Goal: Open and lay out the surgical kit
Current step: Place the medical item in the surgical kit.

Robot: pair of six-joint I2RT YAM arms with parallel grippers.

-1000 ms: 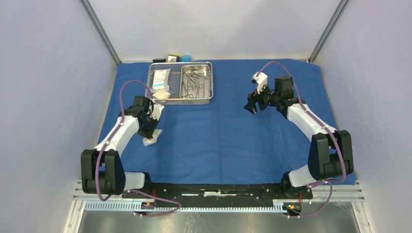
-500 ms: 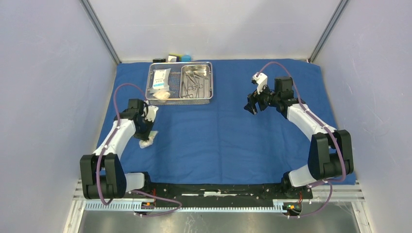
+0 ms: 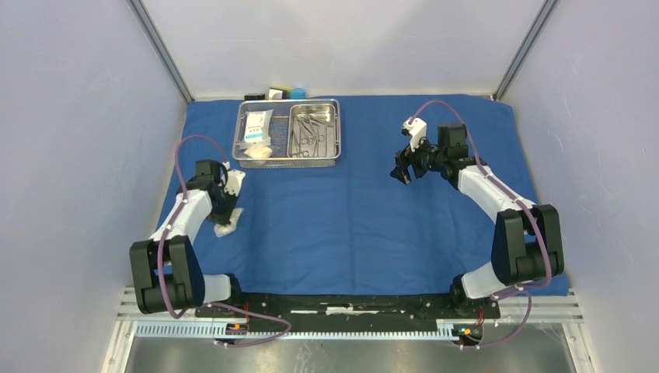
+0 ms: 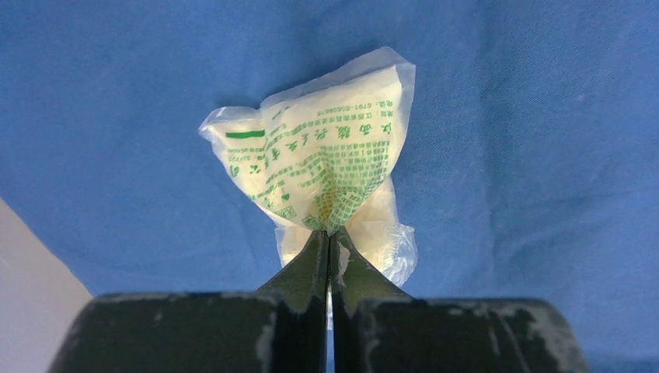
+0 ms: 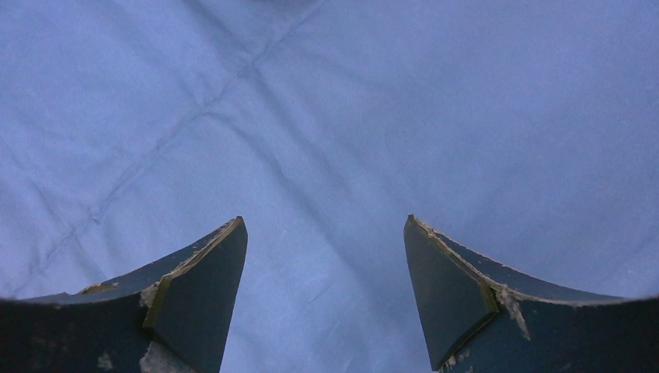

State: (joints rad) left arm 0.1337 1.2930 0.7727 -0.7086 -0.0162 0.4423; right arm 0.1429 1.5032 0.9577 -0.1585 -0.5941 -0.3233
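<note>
There is one blue cloth (image 3: 357,225), and on it stands one wire-mesh basket (image 3: 287,161). Inside the basket there is one smaller steel pan (image 3: 291,132). The pan holds several slim steel instruments (image 3: 307,136); they overlap, so their exact number cannot be told. The small packets are three. One packet (image 4: 326,171) is pinched between the fingers of the left gripper (image 4: 329,233), and two more packets (image 3: 257,126) (image 3: 259,152) lie in the basket, well away from those fingers. Behind the basket stand three small blocks: a black block (image 3: 254,97), a white block (image 3: 275,93) and a blue block (image 3: 297,93). There are two grippers, the left one and the right gripper (image 5: 322,233), and each has two fingers.
</note>
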